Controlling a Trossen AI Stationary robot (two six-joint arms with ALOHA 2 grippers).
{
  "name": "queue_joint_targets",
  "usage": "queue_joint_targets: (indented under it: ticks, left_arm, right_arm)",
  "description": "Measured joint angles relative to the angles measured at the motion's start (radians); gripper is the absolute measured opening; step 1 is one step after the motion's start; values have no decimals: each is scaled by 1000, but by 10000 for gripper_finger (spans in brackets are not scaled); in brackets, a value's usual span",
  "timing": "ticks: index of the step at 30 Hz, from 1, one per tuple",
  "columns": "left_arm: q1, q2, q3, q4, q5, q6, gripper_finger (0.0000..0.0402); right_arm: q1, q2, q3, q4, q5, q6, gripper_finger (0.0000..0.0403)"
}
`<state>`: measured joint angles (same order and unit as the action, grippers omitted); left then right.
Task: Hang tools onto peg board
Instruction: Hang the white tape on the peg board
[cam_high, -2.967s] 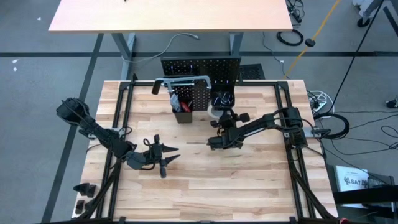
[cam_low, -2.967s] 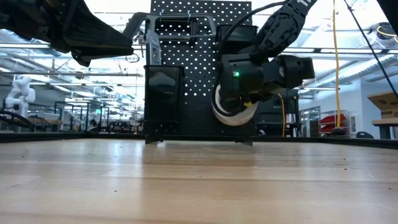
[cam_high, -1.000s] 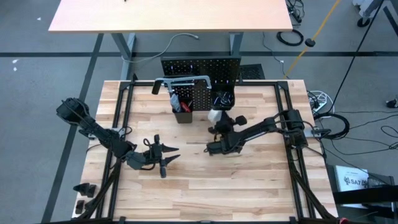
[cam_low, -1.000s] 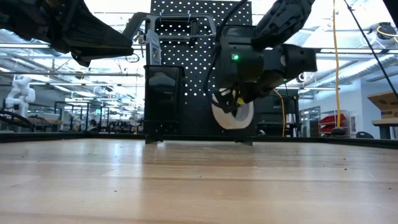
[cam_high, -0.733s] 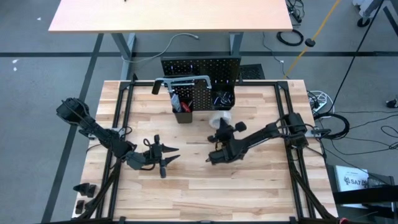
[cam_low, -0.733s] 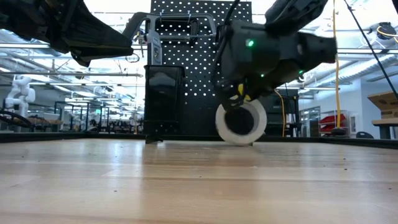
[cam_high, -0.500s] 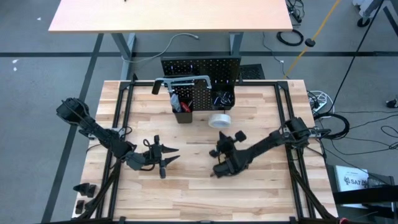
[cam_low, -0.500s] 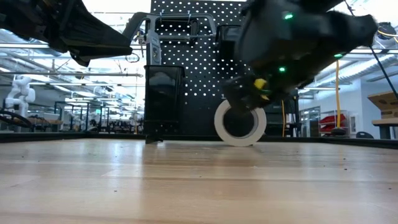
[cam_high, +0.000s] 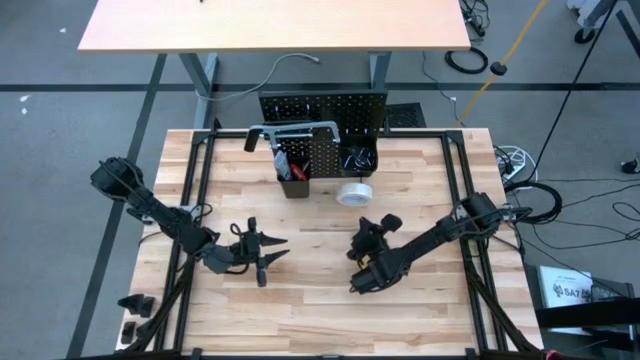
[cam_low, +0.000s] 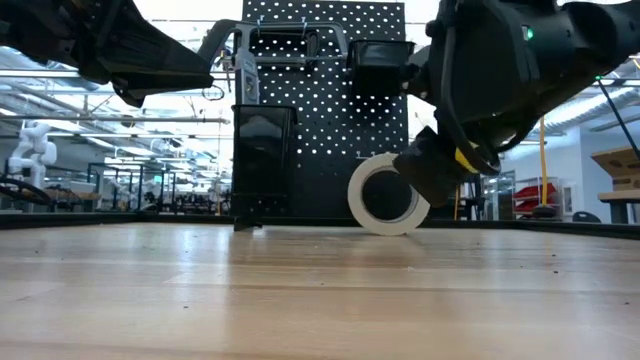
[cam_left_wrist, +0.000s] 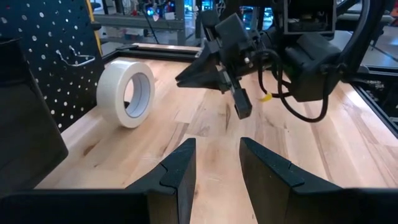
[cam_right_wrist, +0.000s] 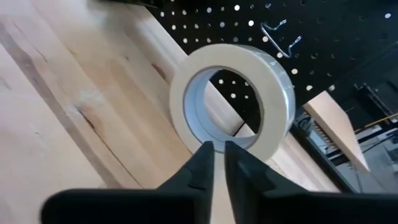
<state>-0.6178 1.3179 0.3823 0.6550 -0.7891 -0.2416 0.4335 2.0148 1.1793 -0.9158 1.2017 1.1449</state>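
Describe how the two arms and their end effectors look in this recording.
Both arms are dark, jointed links. The right end effector has two tapered black fingers, black cables looping behind, and a small yellow tag. The left end effector shows two broad, matte black fingers.

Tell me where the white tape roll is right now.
The white tape roll stands on edge on the table at the foot of the peg board, below its right-hand bin. The right gripper is clear of it, nearer the table's front.
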Motion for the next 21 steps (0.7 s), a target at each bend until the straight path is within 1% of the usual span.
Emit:
queue_joint_targets:
  ticks: [3, 5, 8, 12, 16, 19, 21]
  left_arm:
    - [0, 0, 0, 0, 0, 0, 128]
    - [0, 0, 0, 0, 0, 0, 128]
    - [0, 0, 0, -1, 0, 1, 128]
    - [0, 0, 0, -1, 0, 1, 128]
    - [-5, 0, 0, -1, 0, -4, 128]
    - [-6, 0, 0, -1, 0, -5, 128]
    - [-6, 0, 0, -1, 0, -5, 128]
  right_arm:
    - [-2, 0, 1, -25, 5, -3, 67]
    - [-4, 1, 17, -69, 27, -7, 96]
    - [-11, 1, 49, -121, 87, -47, 144]
    - [-42, 1, 41, -112, 178, -100, 198]
    - [-97, 2, 0, -104, 196, -106, 224]
    - [-132, 2, -20, -72, 206, -97, 228]
    - [-147, 2, -33, -30, 208, -126, 227]
